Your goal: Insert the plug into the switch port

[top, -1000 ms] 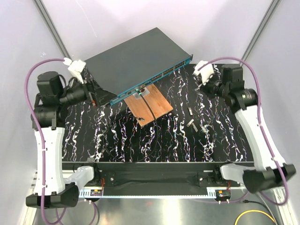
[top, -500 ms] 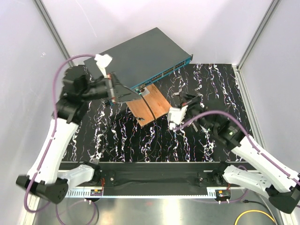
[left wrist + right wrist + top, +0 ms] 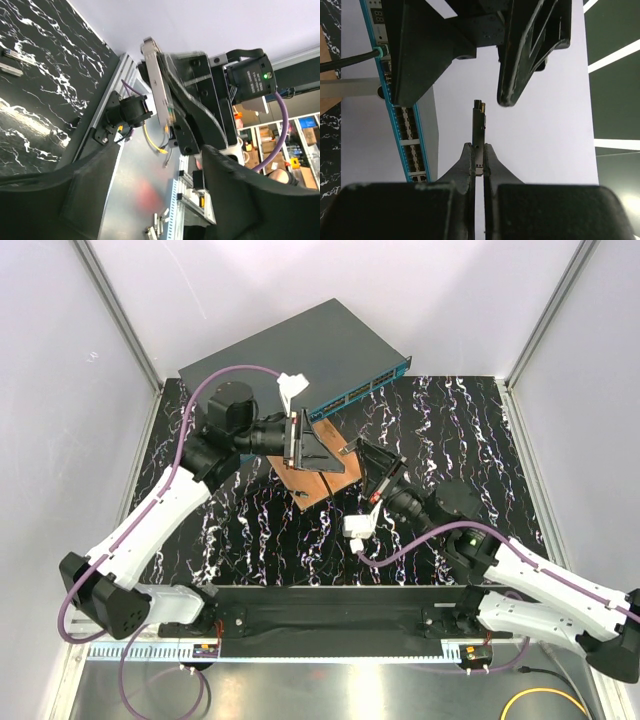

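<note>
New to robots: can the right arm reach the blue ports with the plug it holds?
Probably, after turning: free ports on the switch lie beside the plug, but the left tool crowds the space straight ahead.

My open left pincer hangs before the left stretch of the narrow teal front face of the large flat dark grey metal switch. It bars the way for my right pincer, which is clamped on the slim metal plug. Below lies the copper-brown board, and a thin black cable runs into the face. The ports further right stand uncovered, with bare black marbled worktop before them.
</note>
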You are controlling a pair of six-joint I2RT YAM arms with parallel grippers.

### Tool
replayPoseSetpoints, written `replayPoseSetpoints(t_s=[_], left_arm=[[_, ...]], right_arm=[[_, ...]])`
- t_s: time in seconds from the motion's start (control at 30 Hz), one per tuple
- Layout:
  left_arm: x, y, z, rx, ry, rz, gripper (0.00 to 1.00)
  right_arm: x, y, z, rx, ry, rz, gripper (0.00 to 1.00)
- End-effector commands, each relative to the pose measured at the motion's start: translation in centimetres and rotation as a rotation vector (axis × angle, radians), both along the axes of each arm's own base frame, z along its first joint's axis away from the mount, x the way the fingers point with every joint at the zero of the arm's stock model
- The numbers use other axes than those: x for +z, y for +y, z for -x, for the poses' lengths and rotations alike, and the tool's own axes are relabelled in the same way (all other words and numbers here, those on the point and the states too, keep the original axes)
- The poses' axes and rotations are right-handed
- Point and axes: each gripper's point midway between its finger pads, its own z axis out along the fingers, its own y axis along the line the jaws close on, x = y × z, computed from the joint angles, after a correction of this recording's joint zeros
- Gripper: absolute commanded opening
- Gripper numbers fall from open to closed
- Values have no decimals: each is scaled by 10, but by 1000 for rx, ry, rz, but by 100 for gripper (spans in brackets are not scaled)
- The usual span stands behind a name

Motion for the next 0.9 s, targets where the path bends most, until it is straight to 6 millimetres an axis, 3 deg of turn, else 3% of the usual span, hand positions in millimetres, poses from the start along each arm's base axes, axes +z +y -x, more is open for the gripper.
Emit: replayPoseSetpoints(t_s=[0.0, 0.27, 0.43, 0.7, 0.73, 0.8, 0.83, 0.87], left_arm=[[29, -3, 7, -44, -101, 64, 68], [28, -10, 14, -88, -121, 69, 55], [27, -10, 14, -97, -123, 73, 36], [27, -11, 14, -105, -120, 90, 17], [27, -12, 14, -105, -122, 91, 9], [26, -12, 13, -107, -123, 91, 0], [26, -12, 14, -116, -138, 91, 0], [25, -11, 15, -121, -148, 88, 0]], right_arm=[[26, 3, 14, 29, -119, -57, 0], [25, 12, 29, 78, -129, -54, 0], [17, 10, 33, 84, -125, -40, 0], [13, 9, 41, 116, -120, -22, 0], [12, 10, 41, 118, -119, -21, 1], [11, 10, 42, 118, -115, -16, 10], [6, 9, 40, 110, -98, 6, 40], [1, 9, 39, 108, -78, 25, 59]])
